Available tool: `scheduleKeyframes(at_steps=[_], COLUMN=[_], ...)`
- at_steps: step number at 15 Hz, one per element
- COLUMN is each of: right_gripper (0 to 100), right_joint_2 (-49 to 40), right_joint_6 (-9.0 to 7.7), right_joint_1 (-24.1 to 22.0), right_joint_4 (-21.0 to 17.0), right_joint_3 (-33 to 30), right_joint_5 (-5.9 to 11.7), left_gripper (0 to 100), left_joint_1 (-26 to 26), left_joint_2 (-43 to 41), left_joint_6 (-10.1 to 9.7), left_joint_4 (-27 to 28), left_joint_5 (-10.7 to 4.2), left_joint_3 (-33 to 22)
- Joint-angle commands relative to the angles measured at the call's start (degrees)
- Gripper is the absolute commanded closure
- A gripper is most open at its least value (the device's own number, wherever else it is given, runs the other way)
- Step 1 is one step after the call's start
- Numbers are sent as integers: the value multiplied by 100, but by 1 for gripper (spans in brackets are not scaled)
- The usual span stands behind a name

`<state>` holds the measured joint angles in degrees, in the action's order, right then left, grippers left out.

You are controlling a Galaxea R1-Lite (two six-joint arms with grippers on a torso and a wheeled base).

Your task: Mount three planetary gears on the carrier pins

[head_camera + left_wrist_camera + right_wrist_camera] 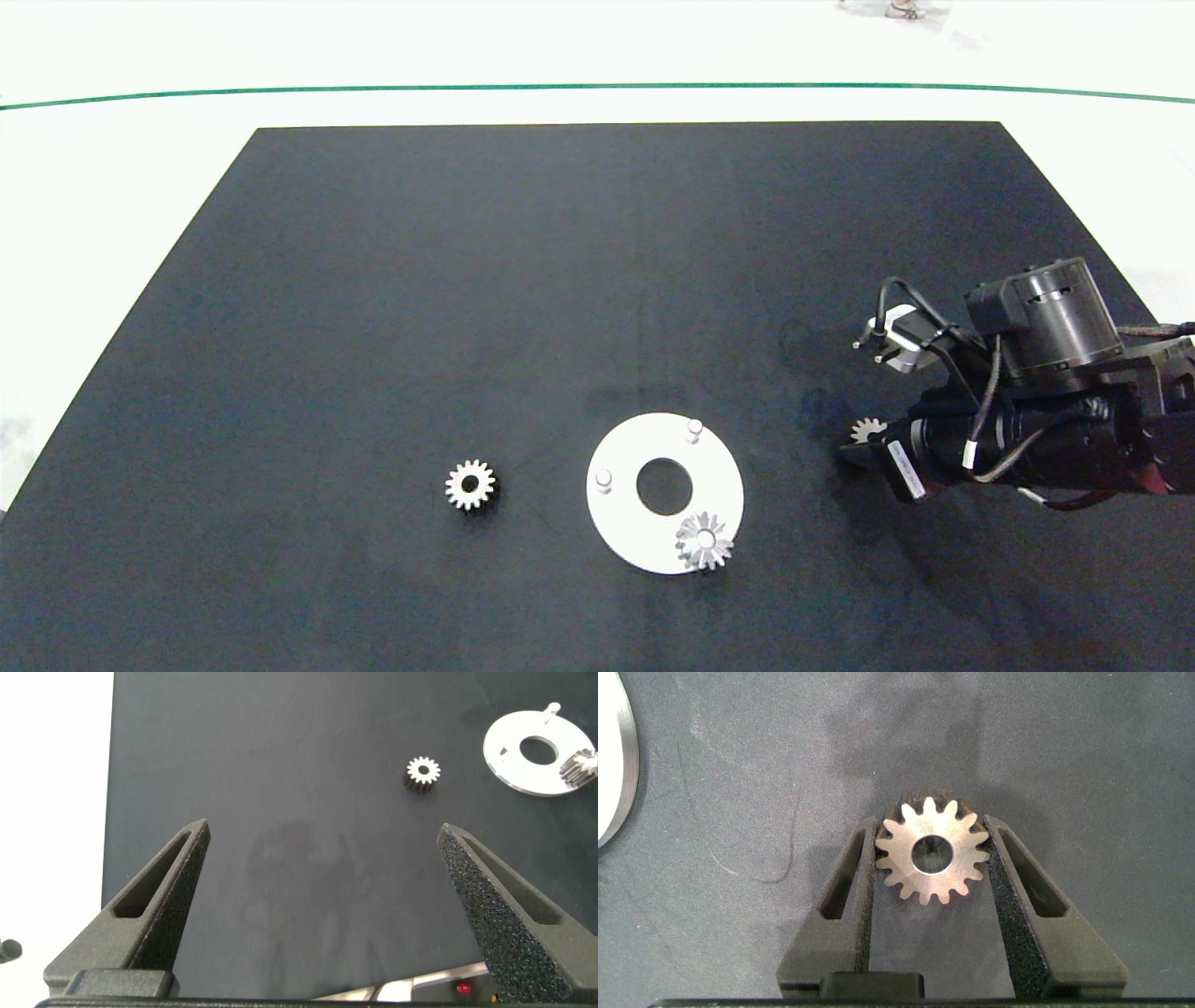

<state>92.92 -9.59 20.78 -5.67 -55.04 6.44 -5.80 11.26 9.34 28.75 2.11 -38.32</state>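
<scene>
Sitting between the two grey fingers of the right gripper (931, 854), one planetary gear (931, 854) lies flat, its pointed teeth touching both finger pads, so the jaws are narrow and closed upon it. In the head view this gear (867, 430) peeks out at the tip of the right arm, at about 3 o'clock from the white disc (625, 532) and well apart from it. The gear is silver, with a round centre hole.

On the disc, a second gear (705, 540) sits at about 5 o'clock, near the rim, on one of the pins. Two other carrier pins (695, 427) stand bare, at about 1 o'clock and at 9 o'clock (603, 480). A third gear (470, 485) rests on the black mat (467, 280) at 9 o'clock from the disc, apart from it.

The left gripper (322, 835) hangs over bare mat with its jaws wide and holding nothing.
</scene>
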Motion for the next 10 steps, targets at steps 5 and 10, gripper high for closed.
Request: scheduleKeyframes(at_steps=[5,10], right_gripper=[81,81], right_joint_2=[-257,-696], right_joint_6=[-210,-368], right_joint_1=[22,576], right_joint_4=[-40,-857], right_joint_3=[-42,-543], right_joint_5=[7,42], left_gripper=[0,0], left_joint_1=[0,9], left_joint_2=[-1,-1], left_joint_6=[7,59], left_joint_4=[17,17], left_joint_5=[0,9], left_joint_3=[-1,-1])
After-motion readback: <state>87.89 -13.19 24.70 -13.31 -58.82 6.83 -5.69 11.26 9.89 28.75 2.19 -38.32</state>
